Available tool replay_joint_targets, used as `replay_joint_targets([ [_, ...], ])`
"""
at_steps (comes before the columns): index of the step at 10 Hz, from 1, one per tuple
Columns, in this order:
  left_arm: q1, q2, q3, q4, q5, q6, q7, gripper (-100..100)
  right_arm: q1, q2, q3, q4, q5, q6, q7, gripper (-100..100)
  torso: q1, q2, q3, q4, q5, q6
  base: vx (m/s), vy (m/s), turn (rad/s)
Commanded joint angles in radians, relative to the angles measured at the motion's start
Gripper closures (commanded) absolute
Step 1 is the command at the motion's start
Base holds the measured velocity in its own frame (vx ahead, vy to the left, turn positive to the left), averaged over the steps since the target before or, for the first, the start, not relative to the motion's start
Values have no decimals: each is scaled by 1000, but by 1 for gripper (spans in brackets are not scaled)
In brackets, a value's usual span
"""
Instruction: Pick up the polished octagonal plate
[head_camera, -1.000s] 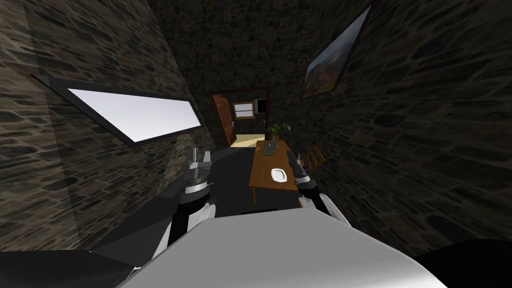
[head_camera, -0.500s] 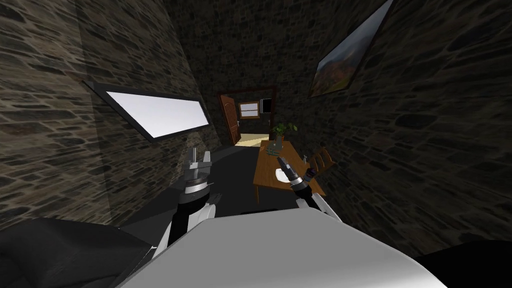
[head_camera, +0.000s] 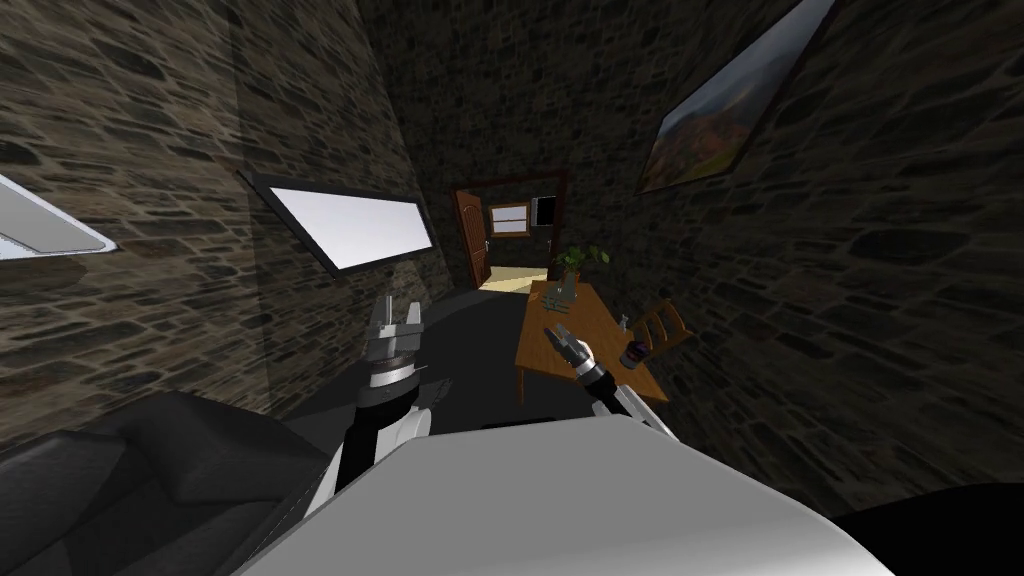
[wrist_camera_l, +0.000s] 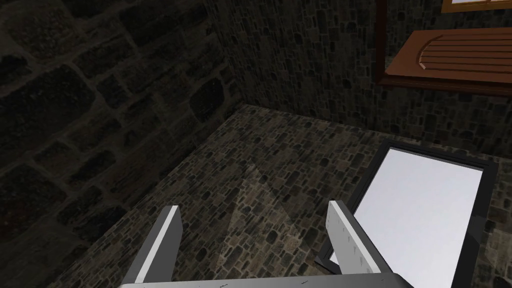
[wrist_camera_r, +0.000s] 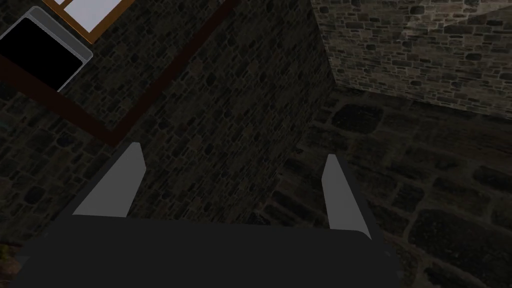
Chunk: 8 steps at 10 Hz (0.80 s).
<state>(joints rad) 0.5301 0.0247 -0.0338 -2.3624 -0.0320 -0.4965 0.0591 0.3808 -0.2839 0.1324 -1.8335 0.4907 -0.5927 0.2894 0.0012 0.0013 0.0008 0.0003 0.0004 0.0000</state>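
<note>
Hovering over the wooden table (head_camera: 592, 312), the right gripper (head_camera: 555, 333) points up and away from the robot, fingers spread wide w/ nothing between them. Plate: posn rel. to the fingers cannot be told; right forearm (head_camera: 592, 376) covers the table's near middle. Left gripper (head_camera: 398, 314) stands upright, well left of the table, fingers wide apart, empty.

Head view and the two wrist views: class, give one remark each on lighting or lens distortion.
Head view: wide lens splays the stone walls toward the corners; the window and doorway are brightest, the table dim. Left wrist view: the open left pincer has bright finger edges. Right wrist view: darkest; the open right pincer looks flat grey.
</note>
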Motion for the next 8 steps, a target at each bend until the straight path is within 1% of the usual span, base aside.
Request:
replay_joint_targets([
  [1,0,0,0,0,0,0,0,0,-13,-25,25,50,50,-2,34,-100,0,0,0,0,0,0,-27,42,258],
  [2,0,0,0,0,0,0,0,0,-13,-25,25,74,68,-2,34,-100,1,1,0,0,0,0,-21,33,94],
  [3,0,0,0,0,0,0,0,0,-29,-45,41,108,104,-2,52,-100,0,1,0,0,0,1,-16,35,176],
  [4,0,0,0,0,0,0,0,0,-29,-45,41,123,112,-2,52,-100,0,0,0,0,0,0,-10,18,74],
  [5,0,0,0,0,0,0,0,0,-45,-67,57,152,154,-3,69,-100,-1,0,0,0,0,1,-15,21,145],
  [6,0,0,0,0,0,0,0,0,-45,-67,57,172,156,-3,69,-100,-1,0,0,0,0,0,-11,15,91],
  [7,0,0,0,0,0,0,0,0,-63,-90,73,203,198,-4,85,-100,-1,0,0,0,0,1,-11,17,178],
  [8,0,0,0,0,0,0,0,0,-63,-90,73,222,200,-4,85,-100,-1,0,0,0,0,0,-9,8,72],
])
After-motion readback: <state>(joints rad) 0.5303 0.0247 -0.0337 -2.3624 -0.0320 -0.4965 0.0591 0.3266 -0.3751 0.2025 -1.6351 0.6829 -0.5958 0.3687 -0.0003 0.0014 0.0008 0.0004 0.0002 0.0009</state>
